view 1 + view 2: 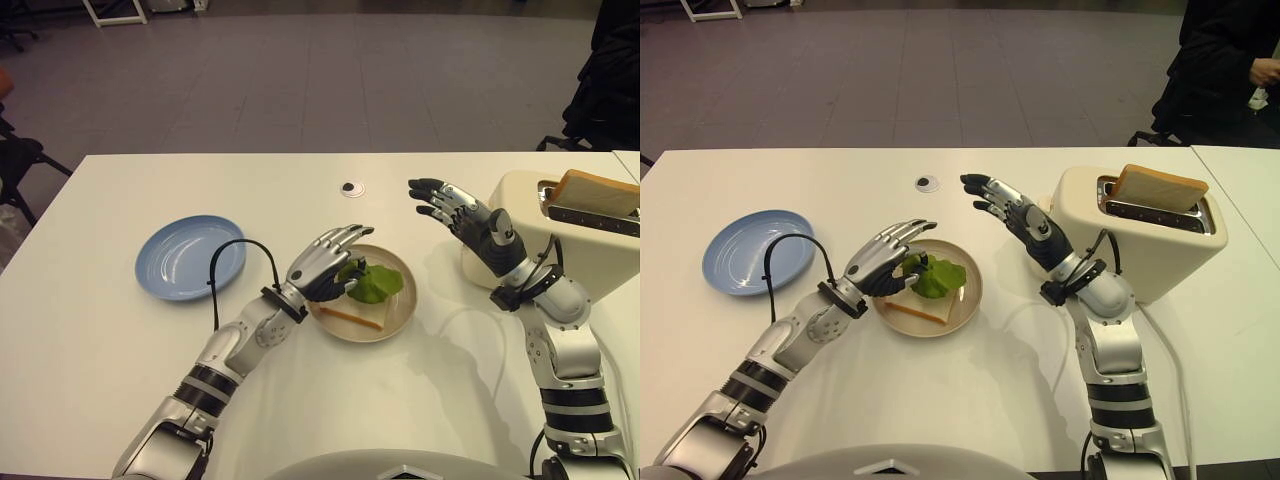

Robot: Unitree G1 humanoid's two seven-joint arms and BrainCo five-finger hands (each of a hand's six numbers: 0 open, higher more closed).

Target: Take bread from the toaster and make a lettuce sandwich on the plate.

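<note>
Left eye view: white bread slice [352,317] and green lettuce leaf [382,283] lie on beige round plate [398,318]; left hand [322,262] over the leaf, grip not discernible. Right eye view: right hand [1025,222] spread, empty, left of cream toaster [1160,255]; second bread slice [1160,188] not yet taken, its lower part hidden in the slot.

From my console I see a grey tiled floor [300,80] stretching beyond the white table [100,350]. A second white table [1252,190] sits just beside it on the right. Far back stands a white frame [115,12]; an office-chair base [560,142] shows at right.
</note>
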